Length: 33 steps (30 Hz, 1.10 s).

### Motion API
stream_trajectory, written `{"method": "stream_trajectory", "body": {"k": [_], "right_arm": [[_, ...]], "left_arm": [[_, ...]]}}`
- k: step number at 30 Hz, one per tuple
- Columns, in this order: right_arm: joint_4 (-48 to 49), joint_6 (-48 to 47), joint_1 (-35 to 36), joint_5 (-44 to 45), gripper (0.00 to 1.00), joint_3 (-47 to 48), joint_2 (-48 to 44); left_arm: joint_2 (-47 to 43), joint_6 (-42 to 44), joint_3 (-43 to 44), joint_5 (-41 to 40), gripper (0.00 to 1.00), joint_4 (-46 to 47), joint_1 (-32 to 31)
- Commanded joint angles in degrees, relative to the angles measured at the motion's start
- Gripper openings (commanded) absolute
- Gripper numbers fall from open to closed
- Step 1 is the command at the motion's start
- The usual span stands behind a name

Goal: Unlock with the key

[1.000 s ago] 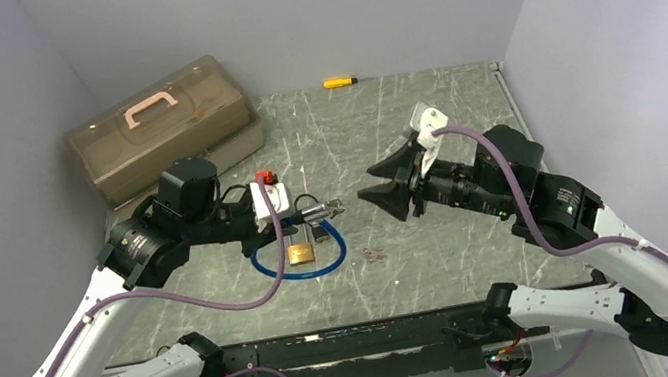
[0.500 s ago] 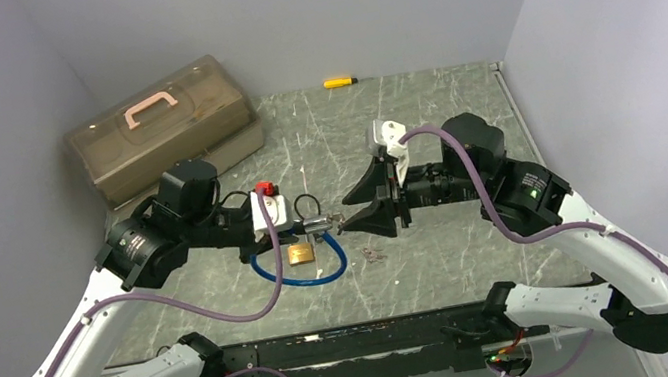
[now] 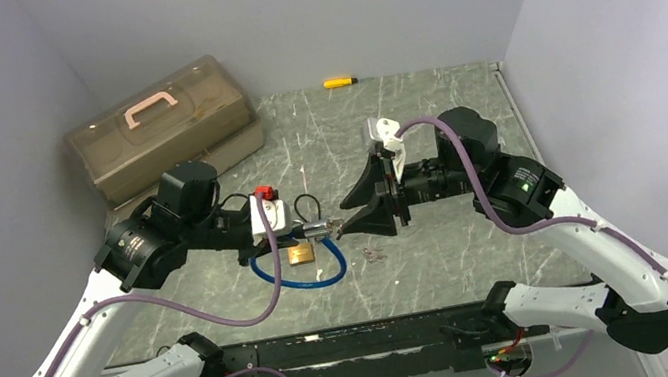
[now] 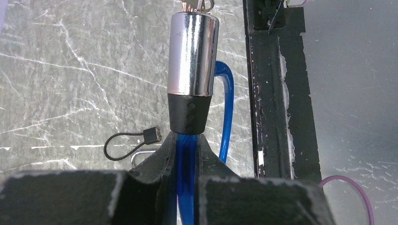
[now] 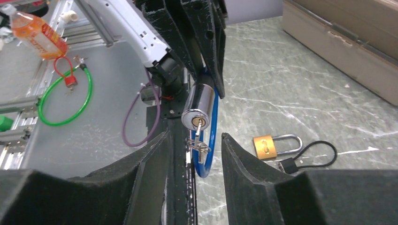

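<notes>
A blue cable lock (image 3: 308, 276) ends in a chrome cylinder (image 4: 193, 51) with a black collar. My left gripper (image 4: 187, 145) is shut on the blue cable just behind that collar and holds the cylinder (image 3: 318, 228) off the table, pointing right. A key (image 5: 198, 129) sits in the cylinder's keyhole, and a key ring (image 5: 199, 146) hangs from it. My right gripper (image 5: 195, 138) is open, facing the cylinder's end (image 5: 199, 105). Its fingers (image 5: 150, 164) stand on either side of the hanging ring without touching it. In the top view the right gripper (image 3: 340, 220) nearly meets the cylinder.
A brass padlock (image 3: 300, 253) lies inside the blue loop. A small black cable lock (image 3: 305, 203) lies just behind it. Loose keys (image 3: 373, 255) lie on the table below my right gripper. A translucent toolbox (image 3: 160, 127) stands at the back left, a yellow tool (image 3: 339, 81) by the back wall.
My right arm has moved a little closer to the cylinder's end, its jaws still about as far open. The left gripper has kept its hold, shifting the cylinder slightly.
</notes>
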Motion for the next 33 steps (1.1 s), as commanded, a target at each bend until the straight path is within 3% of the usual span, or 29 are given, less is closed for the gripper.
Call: {"method": "stream_trajectory", "body": {"k": [1,13,24,33], "right_arm": [[2.6,0.7,-0.3,-5.3,0.42,1.3,0.8],[3.7,2.2,-0.9,-6.0,0.0,0.8,2.1],[3.8,2.4,-0.9,-6.6,0.0,-0.6,1.9],[11.0,7.3,-0.8,-8.4,0.0,-5.6,2.8]], "left_arm": [[-1.2,0.5,2.8,2.1,0.0,3.2,-0.2],[-1.2,-0.1,2.8,1.5,0.0,3.6,-0.2],[-1.2,-0.8,2.9,1.3,0.0,4.3,-0.2],[-0.1,-4.1,5.3,1.0,0.0,5.6,-0.2]]}}
